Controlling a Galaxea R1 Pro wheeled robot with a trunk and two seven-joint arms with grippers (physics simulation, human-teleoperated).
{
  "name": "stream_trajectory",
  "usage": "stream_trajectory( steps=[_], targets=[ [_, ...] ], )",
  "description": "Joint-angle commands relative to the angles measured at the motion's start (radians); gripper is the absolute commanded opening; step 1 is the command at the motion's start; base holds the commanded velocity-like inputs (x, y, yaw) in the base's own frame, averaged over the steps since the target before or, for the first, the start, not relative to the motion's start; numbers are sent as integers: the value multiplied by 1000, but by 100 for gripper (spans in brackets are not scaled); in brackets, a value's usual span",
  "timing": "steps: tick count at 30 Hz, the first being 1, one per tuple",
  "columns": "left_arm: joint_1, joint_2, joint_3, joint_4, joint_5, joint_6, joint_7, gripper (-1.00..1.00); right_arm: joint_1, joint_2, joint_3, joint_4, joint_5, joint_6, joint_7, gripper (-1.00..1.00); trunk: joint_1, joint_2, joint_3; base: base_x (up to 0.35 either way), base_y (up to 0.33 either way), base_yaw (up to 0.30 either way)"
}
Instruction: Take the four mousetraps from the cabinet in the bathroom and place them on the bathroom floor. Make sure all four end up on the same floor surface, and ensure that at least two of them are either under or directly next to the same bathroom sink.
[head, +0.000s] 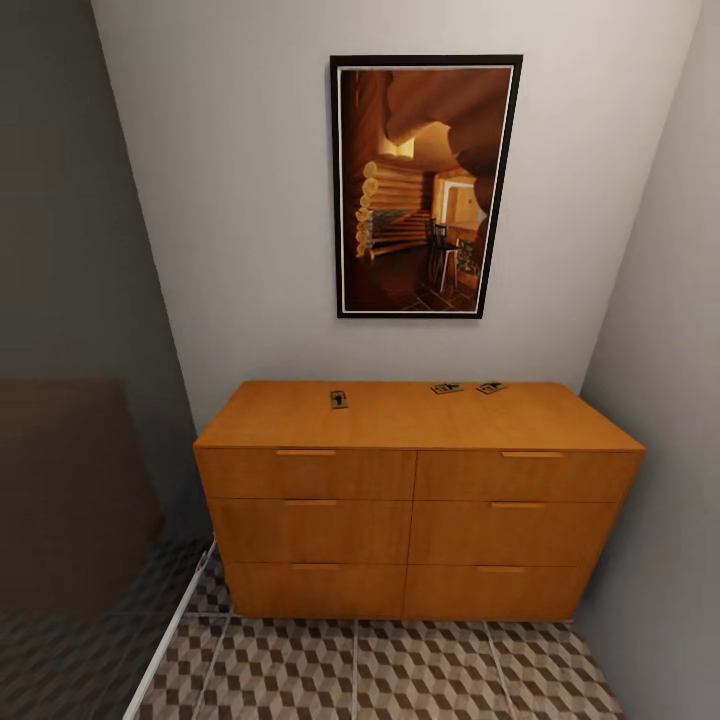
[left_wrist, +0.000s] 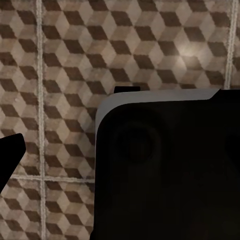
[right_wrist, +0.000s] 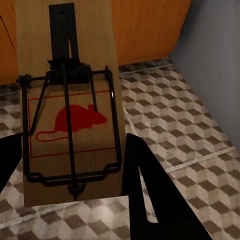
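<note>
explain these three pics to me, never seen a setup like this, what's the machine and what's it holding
These are simulator renders from a wheeled robot with two arms. The wide picture looks from its head at an orange-brown cabinet under a framed picture; three mousetraps lie on its top: one toward the left, two toward the right. The other two come from cameras near each pincer. The right wrist view shows a fourth mousetrap, with a red mouse print, between the right pincer's dark fingers, apparently gripped. The left wrist view shows patterned floor tiles and a dark robot part.
</note>
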Motion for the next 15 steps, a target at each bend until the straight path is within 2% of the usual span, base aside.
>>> stream_trajectory(
  steps=[1,5,6,9,15],
  targets=[
    [-2,0,0,4,-1,-7,3,100,0,0,9,-4,2,-2,2,-100,0,-1,-1,0,0,0],
    [-2,0,0,4,-1,-7,3,100,0,-2,12,-22,73,-2,42,-100,0,-1,-1,0,0,0],
    [-2,0,0,4,-1,-7,3,100,0,-4,12,-25,106,-2,60,-100,0,-1,-1,0,0,0],
    [-2,0,0,4,-1,-8,3,100,0,-9,11,-30,162,-2,89,-100,0,-1,-1,0,0,0],
    [-2,0,0,4,-1,-8,3,100,0,-14,10,-33,187,6,101,-100,0,-1,-1,0,0,0]
  ],
)
